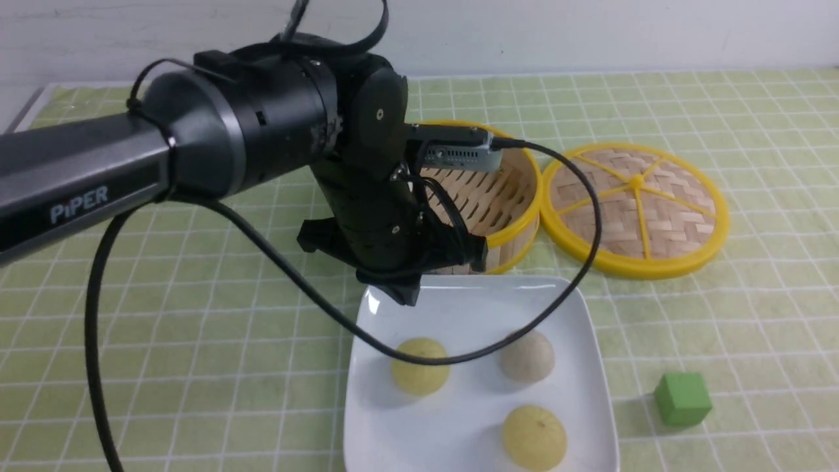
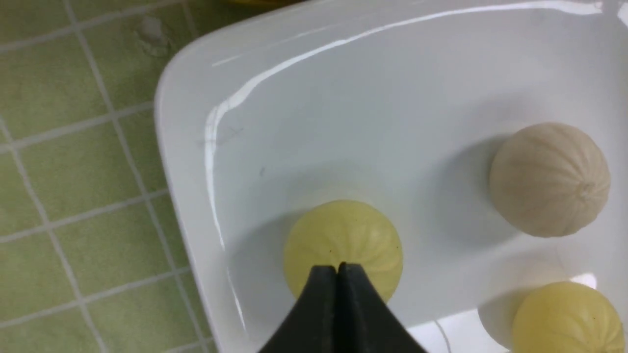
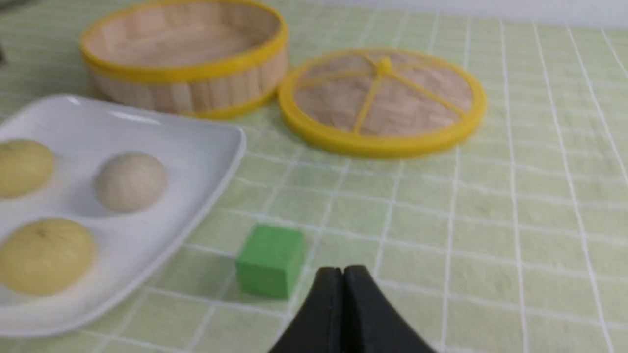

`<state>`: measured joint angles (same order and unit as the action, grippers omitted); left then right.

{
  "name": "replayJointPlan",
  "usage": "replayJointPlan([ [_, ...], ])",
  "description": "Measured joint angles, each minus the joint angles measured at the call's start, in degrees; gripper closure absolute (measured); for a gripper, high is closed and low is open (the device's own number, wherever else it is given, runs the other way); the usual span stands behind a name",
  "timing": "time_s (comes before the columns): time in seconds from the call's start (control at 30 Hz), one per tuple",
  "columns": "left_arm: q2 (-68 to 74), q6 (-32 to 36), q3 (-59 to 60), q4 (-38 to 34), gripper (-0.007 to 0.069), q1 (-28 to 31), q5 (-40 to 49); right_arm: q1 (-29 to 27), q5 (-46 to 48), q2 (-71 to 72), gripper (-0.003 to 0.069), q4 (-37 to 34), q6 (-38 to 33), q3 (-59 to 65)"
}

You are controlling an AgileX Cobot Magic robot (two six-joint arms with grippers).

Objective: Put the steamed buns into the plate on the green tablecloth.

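Note:
Two pale-yellow steamed buns [image 1: 420,375] [image 1: 534,437] lie in the white square plate [image 1: 472,308] on the green tablecloth [image 1: 196,314], beside a grey-beige bun [image 1: 527,356]. My left gripper [image 1: 401,294] hangs above the plate's far left corner, shut and empty. In the left wrist view its tips [image 2: 337,268] are pressed together over one steamed bun [image 2: 343,240], apart from it, with the other steamed bun [image 2: 569,316] at the side. My right gripper [image 3: 342,270] is shut and empty above bare cloth, near the green cube [image 3: 270,260]; it is outside the front view.
An empty yellow-rimmed bamboo steamer basket [image 1: 518,190] stands behind the plate, its lid [image 1: 636,210] flat on the cloth to the right. A small green cube [image 1: 682,398] sits right of the plate. The left arm's cable [image 1: 577,262] loops over the plate.

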<state>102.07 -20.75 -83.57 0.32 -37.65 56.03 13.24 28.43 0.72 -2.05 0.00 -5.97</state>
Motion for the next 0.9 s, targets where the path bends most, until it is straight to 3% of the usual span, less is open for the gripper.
replayJointPlan([
  [0.2, -3.28, 1.39, 0.0, 1.34, 0.0622, 0.0, 1.41, -7.83, -3.05, 0.0, 0.0649, 1.29, 0.0, 6.5],
  [0.57, -22.57, 2.77, 6.16, 11.18, 0.0622, -2.14, 11.5, -8.77, -4.46, 0.0, 0.064, 1.55, 0.0, 6.78],
  [0.63, -27.08, 2.77, 10.69, 11.75, 0.0622, -3.32, 9.8, -8.77, -4.46, 0.0, 0.0638, 1.55, 0.0, 6.78],
  [0.8, -37.47, 1.91, 26.4, 12.8, 0.0615, -5.79, -8.36, -8.77, -4.46, 0.0, 0.0629, 1.55, 0.0, 6.78],
  [0.9, -39.27, 1.73, 30.43, 13.86, 0.0612, -5.79, -12.89, -8.77, -4.51, 0.0, 0.0625, 1.55, 0.0, 6.8],
])
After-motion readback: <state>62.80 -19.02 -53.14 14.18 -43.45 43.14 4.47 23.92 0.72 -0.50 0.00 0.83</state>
